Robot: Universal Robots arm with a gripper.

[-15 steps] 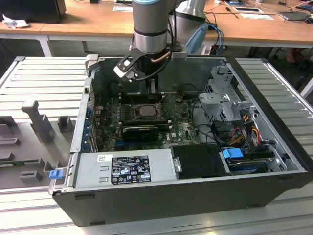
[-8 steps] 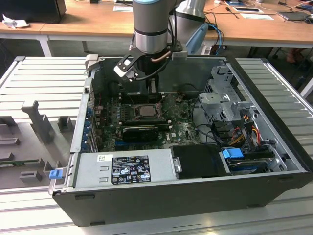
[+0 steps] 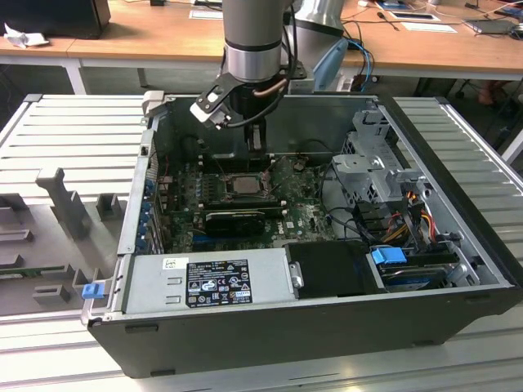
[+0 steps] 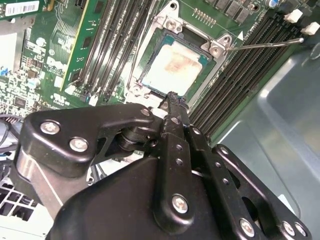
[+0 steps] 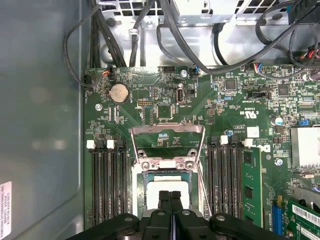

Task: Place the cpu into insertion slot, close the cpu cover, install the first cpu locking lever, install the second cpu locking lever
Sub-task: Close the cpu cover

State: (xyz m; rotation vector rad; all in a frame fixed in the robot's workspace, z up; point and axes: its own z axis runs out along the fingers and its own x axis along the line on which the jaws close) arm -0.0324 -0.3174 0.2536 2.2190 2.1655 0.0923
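The cpu (image 4: 172, 70), a pale silver square, lies flat in the insertion slot (image 4: 150, 42) on the green board; it also shows in the first wrist view, cpu (image 5: 152, 184), and from outside, cpu (image 3: 243, 184). The cpu cover (image 5: 167, 134), a silver frame with a square window, stands raised from its hinge, off the chip. One thin locking lever (image 4: 265, 44) sticks out sideways, unlatched; another thin lever (image 5: 201, 182) runs along the socket. My gripper (image 4: 172, 97) is shut with nothing in it, its black fingertips (image 5: 164, 200) well above the chip.
Black memory slots (image 5: 107, 180) flank the socket on both sides. Cables (image 5: 165, 35) hang beyond the board. The case holds a grey power supply (image 3: 208, 282), a drive cage (image 3: 372, 167) and a card (image 3: 237, 220) just in front of the socket.
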